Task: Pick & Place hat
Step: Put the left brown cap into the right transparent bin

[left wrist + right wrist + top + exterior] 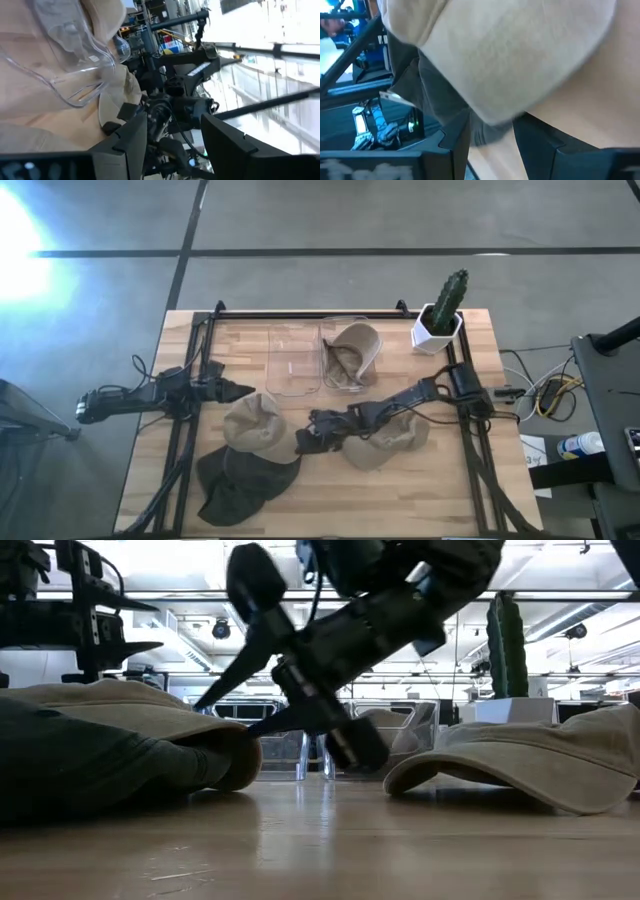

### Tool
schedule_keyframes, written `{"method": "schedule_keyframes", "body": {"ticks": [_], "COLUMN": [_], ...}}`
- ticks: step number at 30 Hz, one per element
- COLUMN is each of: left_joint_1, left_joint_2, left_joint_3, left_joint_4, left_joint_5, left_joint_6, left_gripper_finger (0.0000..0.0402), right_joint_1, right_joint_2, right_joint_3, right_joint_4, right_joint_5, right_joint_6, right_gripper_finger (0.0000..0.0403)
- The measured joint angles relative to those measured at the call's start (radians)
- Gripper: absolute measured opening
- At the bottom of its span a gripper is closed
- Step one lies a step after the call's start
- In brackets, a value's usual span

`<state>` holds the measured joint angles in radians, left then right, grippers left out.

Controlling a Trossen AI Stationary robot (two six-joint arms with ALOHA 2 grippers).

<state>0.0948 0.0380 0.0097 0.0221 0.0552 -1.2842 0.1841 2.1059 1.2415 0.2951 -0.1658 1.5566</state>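
You are reaching your right hand (307, 438), fingers spread and holding nothing, toward the tan hat (258, 426) lying on the worktop (420, 490) atop the dark hat (235, 485), so closing too deep is risking grabbing both.

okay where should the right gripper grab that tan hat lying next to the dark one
Probably the brim edge of the tan hat facing the right gripper, approached from that side. The floppy crown gives nothing firm, while the brim is a thin lip open fingers can close over.
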Motion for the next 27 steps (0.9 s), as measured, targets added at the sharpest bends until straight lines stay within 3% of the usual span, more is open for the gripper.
{"method": "schedule_keyframes", "body": {"ticks": [14,21,27], "left_joint_1": [-0.042,-0.108,-0.138], "left_joint_2": [0.020,0.126,0.275], "left_joint_3": [0.001,0.001,0.001], "left_joint_4": [0.016,0.015,0.013], "left_joint_5": [0.250,0.267,0.261], "left_joint_6": [0.075,0.080,0.103], "left_gripper_finger": [0.0181,0.0181,0.0181], "right_joint_1": [-0.066,-0.087,-0.091], "right_joint_2": [-0.038,-0.047,-0.063], "right_joint_3": [0.049,0.056,0.061], "right_joint_4": [0.000,-0.003,-0.012], "right_joint_5": [0.140,0.175,0.199], "right_joint_6": [-0.079,-0.154,-0.244], "right_gripper_finger": [0.0144,0.0140,0.0075]}}
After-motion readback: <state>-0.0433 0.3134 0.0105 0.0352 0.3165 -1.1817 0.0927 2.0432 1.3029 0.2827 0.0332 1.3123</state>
